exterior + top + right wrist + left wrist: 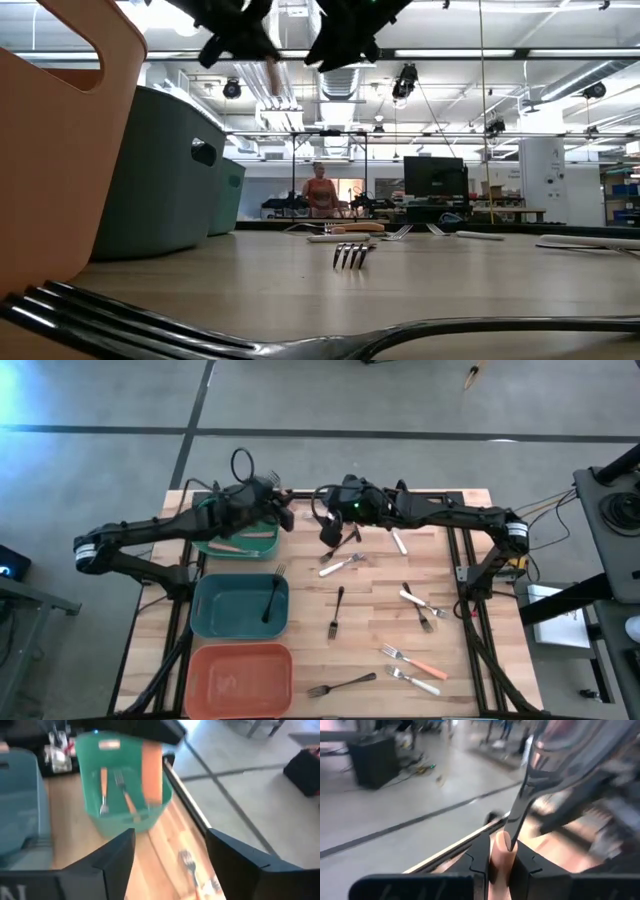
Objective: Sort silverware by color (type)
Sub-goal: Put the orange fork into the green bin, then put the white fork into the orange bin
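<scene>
1. The left gripper (501, 862) hangs over the far right corner of the green bin (262, 547) at the far left of the table (370, 625). Its fingers are closed on the handle of an orange-handled fork (502, 852), metal neck pointing away from the wrist.

2. The right gripper (170, 852) is just beside the left one, over the far middle of the table. Its fingers stand wide apart with nothing between them. From its wrist camera the held fork's orange handle shows in front of the green bin.

3. Done so far, by how things lie: the green bin holds two orange-handled forks (103, 790), and the teal bin (212, 622) holds one black fork (272, 596). The salmon bin (205, 685) looks empty.

4. Left to do: roughly nine forks lie loose on the wood. Among them are a black fork (337, 610) near the middle, another black one (340, 685) at the front edge, white-handled forks (341, 565) below the right gripper, and an orange-handled fork (413, 661) at the front right.

5. My judgement: sorting is in its early part. The fork in hand seems bound for the green bin, and no white-handled fork has been binned yet.
</scene>
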`<state>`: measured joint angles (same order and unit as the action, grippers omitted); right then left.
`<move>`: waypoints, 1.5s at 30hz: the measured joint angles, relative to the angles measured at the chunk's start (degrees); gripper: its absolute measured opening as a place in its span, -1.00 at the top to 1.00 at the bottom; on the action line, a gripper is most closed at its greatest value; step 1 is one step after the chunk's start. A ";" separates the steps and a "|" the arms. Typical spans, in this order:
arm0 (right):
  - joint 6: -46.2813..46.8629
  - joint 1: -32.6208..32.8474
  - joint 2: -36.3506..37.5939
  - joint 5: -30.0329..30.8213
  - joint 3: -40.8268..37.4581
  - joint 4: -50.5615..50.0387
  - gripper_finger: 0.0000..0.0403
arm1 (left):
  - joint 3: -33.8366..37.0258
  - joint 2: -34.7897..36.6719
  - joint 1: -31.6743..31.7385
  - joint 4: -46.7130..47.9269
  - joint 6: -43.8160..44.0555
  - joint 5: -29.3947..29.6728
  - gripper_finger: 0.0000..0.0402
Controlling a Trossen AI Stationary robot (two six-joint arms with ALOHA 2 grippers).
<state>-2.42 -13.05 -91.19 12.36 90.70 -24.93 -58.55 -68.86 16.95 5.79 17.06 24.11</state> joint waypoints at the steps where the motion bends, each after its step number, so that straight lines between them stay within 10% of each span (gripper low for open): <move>1: 0.39 -0.21 0.32 -0.15 0.00 -1.71 -0.17 | -0.44 0.62 0.66 4.15 -0.10 0.13 0.90; 14: 12.81 -4.73 0.43 -0.13 -1.29 -27.17 -0.01 | 1.73 2.01 5.58 48.87 -1.29 6.87 0.90; 32: 21.23 -4.73 0.32 -0.77 -10.18 -38.16 0.07 | 13.29 -1.58 5.81 46.72 -2.84 5.32 0.63; 45: 24.12 -2.99 0.50 -13.28 -14.22 -52.70 0.08 | -2.27 1.35 5.75 46.50 -6.16 -7.79 0.62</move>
<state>21.70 -16.04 -90.70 -0.92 76.48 -77.63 -60.82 -67.51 22.70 52.29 10.90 16.32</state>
